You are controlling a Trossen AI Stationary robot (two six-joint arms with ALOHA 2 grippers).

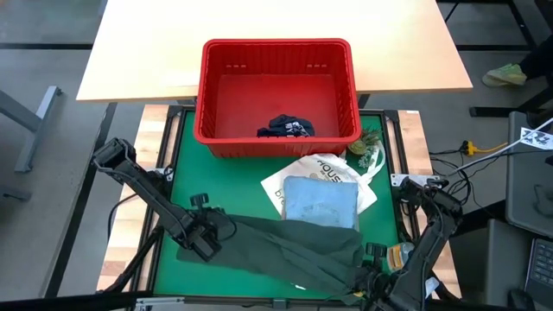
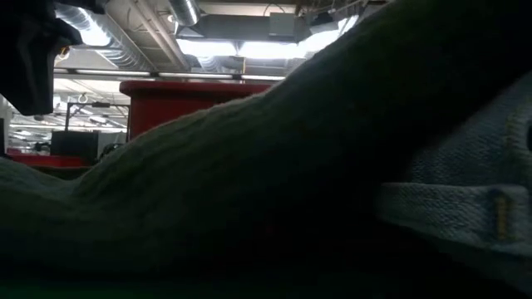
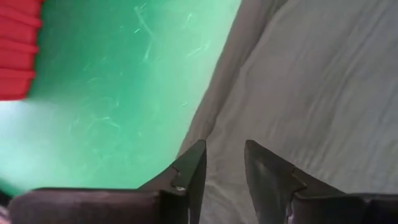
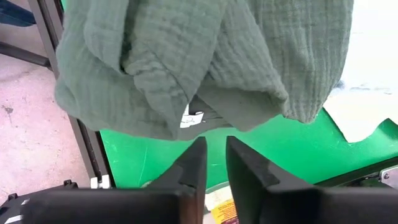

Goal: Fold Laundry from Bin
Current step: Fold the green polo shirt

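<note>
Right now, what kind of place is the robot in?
Probably a robot lab or workshop: a green mat on a metal-framed table, cables on the floor, and bare ceiling ducts and strip lights overhead.

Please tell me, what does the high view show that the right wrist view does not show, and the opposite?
Only the high view shows the red bin with a dark garment inside, the folded light blue shirt on the white tote bag, and the left tool at the olive garment's left end. Only the right wrist view shows a small white label under the cloth's bunched edge and the right tool slightly open, holding nothing. Both show the olive-green garment and green mat.
</note>
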